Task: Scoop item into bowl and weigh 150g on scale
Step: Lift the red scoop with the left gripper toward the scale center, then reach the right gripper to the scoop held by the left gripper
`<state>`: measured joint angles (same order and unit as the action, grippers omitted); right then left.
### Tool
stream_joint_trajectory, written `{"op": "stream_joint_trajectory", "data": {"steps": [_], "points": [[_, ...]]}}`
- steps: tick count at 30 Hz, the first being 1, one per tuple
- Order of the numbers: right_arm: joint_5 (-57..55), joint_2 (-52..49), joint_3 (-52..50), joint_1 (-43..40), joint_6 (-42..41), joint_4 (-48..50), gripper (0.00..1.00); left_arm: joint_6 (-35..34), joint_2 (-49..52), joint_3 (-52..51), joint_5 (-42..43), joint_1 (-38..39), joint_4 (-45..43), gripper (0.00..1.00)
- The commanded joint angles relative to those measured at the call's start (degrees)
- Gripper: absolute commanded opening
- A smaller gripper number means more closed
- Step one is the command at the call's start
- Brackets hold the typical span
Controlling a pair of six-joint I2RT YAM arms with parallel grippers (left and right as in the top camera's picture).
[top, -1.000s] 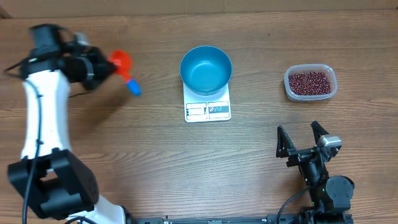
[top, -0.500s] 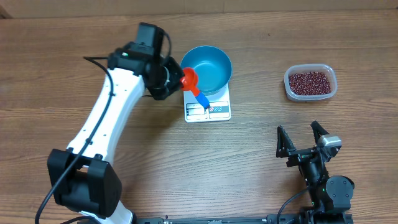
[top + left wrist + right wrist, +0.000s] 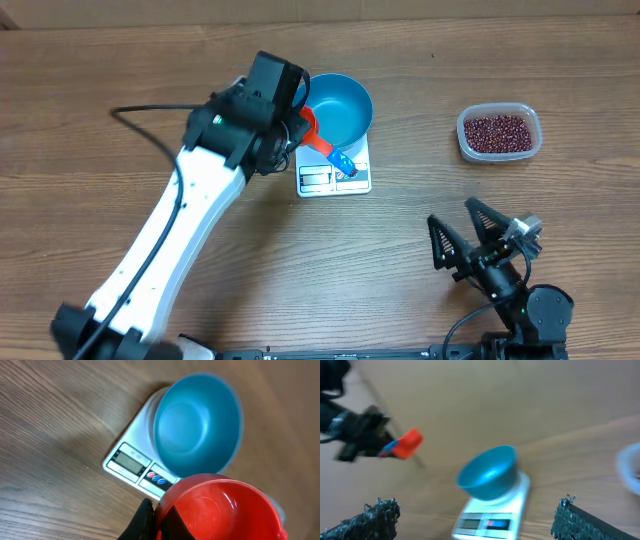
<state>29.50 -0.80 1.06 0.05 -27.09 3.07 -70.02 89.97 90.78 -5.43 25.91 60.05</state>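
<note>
Blue bowl (image 3: pixel 332 112), just beside left hand (image 3: pixel 298 133)

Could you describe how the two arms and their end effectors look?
The left arm has white links, black joints and a black cable; the left end effector is black. The right arm is black. The right end effector has two black triangular fingers with rough surfaces.

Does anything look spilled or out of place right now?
Nothing stands out: beans in the clear tub, blue bowl upright and empty on the scale, left gripper holding an empty red scoop.
</note>
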Motion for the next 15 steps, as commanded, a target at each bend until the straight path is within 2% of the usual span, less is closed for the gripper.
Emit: {"op": "stream_joint_trajectory", "data": {"steps": [1, 5, 8, 15], "points": [[9.8, 0.6, -0.3, 0.3, -5.7, 3.4, 1.00, -3.8, 0.2, 0.4, -4.7, 0.4, 0.0, 0.04], [10.4, -1.4, 2.5, 0.2, -10.3, 3.2, 1.00, -3.9, 0.7, 0.4, -4.7, 0.4, -0.7, 0.04], [11.9, -6.6, 6.3, 0.2, -10.4, 3.1, 1.00, -3.2, 0.8, 0.4, -4.7, 0.4, -1.6, 0.04], [20.8, -28.0, 21.6, 0.2, -10.4, 0.1, 1.00, -3.3, 0.8, 0.4, -4.6, 0.4, -2.0, 0.04]]}}
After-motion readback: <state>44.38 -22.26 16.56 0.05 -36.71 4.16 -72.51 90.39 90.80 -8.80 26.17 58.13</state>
